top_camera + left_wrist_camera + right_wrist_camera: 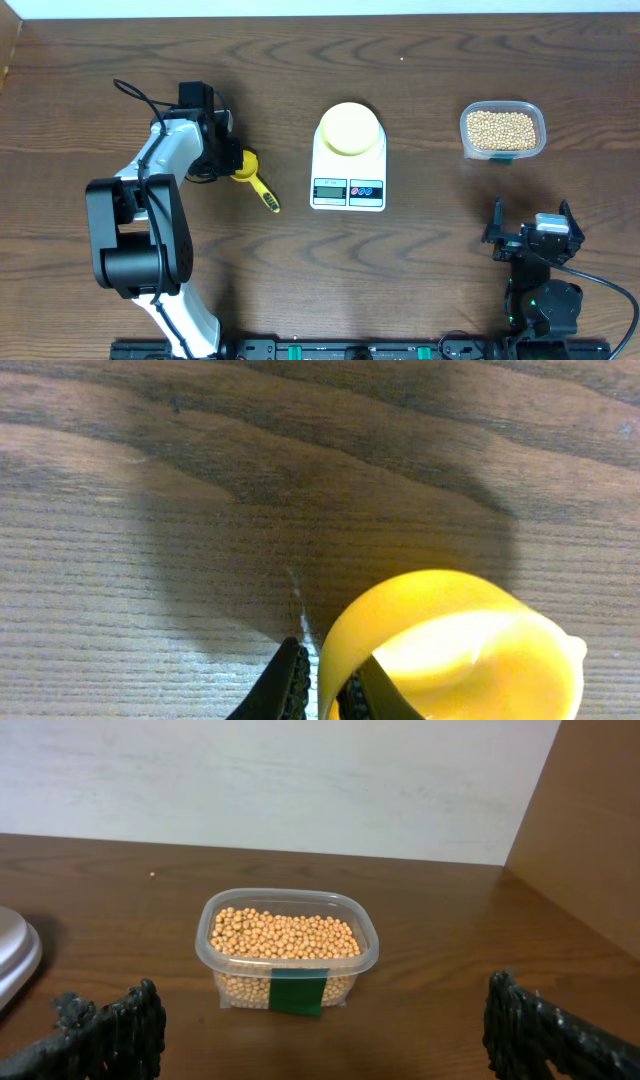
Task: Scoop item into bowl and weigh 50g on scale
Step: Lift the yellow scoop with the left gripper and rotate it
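The beans [501, 128] fill a clear tub [535, 140] at the back right, also seen as beans [285, 934] ahead in the right wrist view. The pale yellow bowl [350, 128] stands on the white scale [348, 190] at the table's middle. A bright yellow scoop [245, 165] lies left of the scale, its handle pointing toward the front right. My left gripper [228, 160] is closing on the scoop's cup wall [440, 640], one finger outside and one inside. My right gripper [535, 235] stands open and empty, short of the tub, its fingertips [110, 1030] wide apart.
A wooden side wall [590, 840] rises to the right of the tub. The scale's edge [15, 955] shows at the left of the right wrist view. A white wall runs along the table's far edge.
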Motion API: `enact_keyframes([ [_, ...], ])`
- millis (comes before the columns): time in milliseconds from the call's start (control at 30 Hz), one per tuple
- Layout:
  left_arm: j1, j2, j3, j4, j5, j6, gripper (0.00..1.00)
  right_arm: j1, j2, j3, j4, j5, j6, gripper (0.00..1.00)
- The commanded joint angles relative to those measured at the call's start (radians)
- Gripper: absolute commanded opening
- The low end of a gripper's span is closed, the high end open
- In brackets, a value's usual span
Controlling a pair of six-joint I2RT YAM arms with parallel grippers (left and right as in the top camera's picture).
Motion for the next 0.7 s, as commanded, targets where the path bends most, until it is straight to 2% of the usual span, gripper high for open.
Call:
enact_keyframes([
  [0,0.001,0.013,0.009,0.0,-0.013,0.003,0.13,0.003,-0.005,-0.001,-0.003,0.015,0.011,0.99],
  [67,0.001,0.013,0.009,0.0,-0.013,0.003,0.12,0.003,-0.005,-0.001,-0.003,0.015,0.011,0.99],
  [133,0.001,0.013,0.009,0.0,-0.013,0.003,0.08,0.003,-0.005,-0.001,-0.003,0.014,0.011,0.99],
  [667,0.001,0.013,0.009,0.0,-0.013,0.003,0.08,0.003,-0.005,-0.001,-0.003,0.015,0.011,0.99],
])
